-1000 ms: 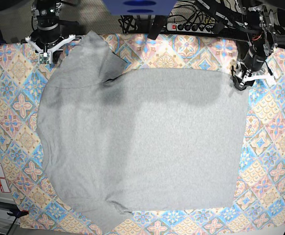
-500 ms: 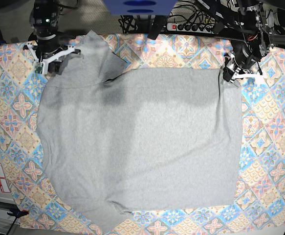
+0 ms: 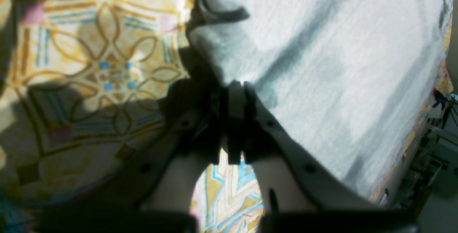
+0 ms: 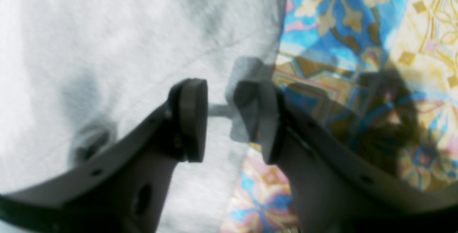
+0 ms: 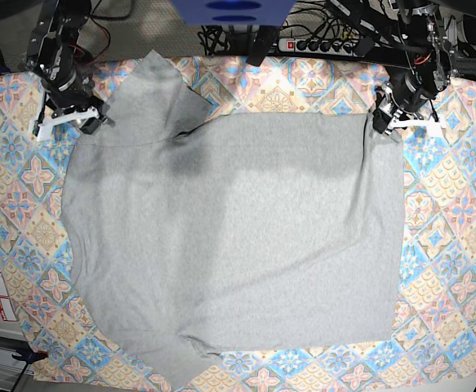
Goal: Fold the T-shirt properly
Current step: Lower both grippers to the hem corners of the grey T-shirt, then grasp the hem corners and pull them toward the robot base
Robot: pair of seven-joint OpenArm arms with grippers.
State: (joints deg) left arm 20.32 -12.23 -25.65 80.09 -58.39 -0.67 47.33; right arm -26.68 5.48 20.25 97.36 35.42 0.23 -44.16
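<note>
The grey T-shirt [image 5: 229, 237] is spread flat on the patterned tablecloth [image 5: 458, 245]. One far corner is pinched by the left gripper [image 3: 234, 90]. The right gripper [image 4: 229, 115] is parted over the shoulder edge. Bare cloth is seen along every side.

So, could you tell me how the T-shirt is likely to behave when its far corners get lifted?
The T-shirt will probably sag and drape rather than hold its shape: it lies limp, and its corner bunches where the left gripper pinches it. It looks light, thin knit cloth. Being spread wide over the tablecloth, it may well drag and wrinkle instead of sliding cleanly.
</note>
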